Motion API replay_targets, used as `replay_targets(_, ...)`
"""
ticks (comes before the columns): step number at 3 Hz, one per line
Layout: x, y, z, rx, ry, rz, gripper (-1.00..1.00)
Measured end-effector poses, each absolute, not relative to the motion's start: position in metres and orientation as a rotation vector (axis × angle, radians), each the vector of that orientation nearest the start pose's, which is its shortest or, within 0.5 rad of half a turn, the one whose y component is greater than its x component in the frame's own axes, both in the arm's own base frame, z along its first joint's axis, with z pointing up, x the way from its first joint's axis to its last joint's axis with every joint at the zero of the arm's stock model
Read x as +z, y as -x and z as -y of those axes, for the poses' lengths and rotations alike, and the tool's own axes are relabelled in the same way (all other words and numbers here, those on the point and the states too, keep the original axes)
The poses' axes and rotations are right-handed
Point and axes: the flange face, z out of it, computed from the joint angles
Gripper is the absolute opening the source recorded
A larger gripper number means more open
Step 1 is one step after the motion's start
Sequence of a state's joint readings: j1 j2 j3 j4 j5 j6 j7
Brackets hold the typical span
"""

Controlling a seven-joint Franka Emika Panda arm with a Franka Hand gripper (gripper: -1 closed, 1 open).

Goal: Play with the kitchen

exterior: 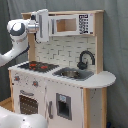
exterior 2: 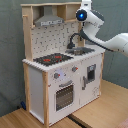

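Observation:
The white and light-wood toy kitchen (exterior: 70, 95) (exterior 2: 50, 85) stands upright, with its black-and-red hob (exterior: 37, 65) (exterior 2: 52, 59), black faucet (exterior: 85, 57) (exterior 2: 74, 39), sink (exterior: 72, 73), oven door (exterior: 27, 103) (exterior 2: 63, 96) and grey hood (exterior 2: 49, 20). Up on the top shelf, the microwave's cavity shows through its door's window. Its white door (exterior: 43, 25) is shut. My gripper (exterior: 36, 25) (exterior 2: 83, 5) is right at that door, at shelf height. The contact itself is hidden behind my gripper's white body.
A grey curtain (exterior: 115, 50) hangs behind the kitchen. It stands on a light wooden floor (exterior 2: 100, 110). Part of my white arm base (exterior: 20, 120) fills the first exterior view's lower left. My forearm (exterior 2: 112, 42) reaches over the counter's end.

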State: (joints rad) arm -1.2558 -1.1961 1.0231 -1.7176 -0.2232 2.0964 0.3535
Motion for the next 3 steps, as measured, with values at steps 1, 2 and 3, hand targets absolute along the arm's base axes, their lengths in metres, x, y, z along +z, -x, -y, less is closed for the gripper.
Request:
replay_targets(1, 0.722, -0.423, -0.283, 1.083, -1.688, 0.258, -1.00)
replay_targets(2, 0.727, -0.408, -0.269, 1.102, -1.705, 0.248, -1.00)
replay_targets(3, 0.724, -0.409, -0.266, 1.154, -1.698, 0.193, -1.00)
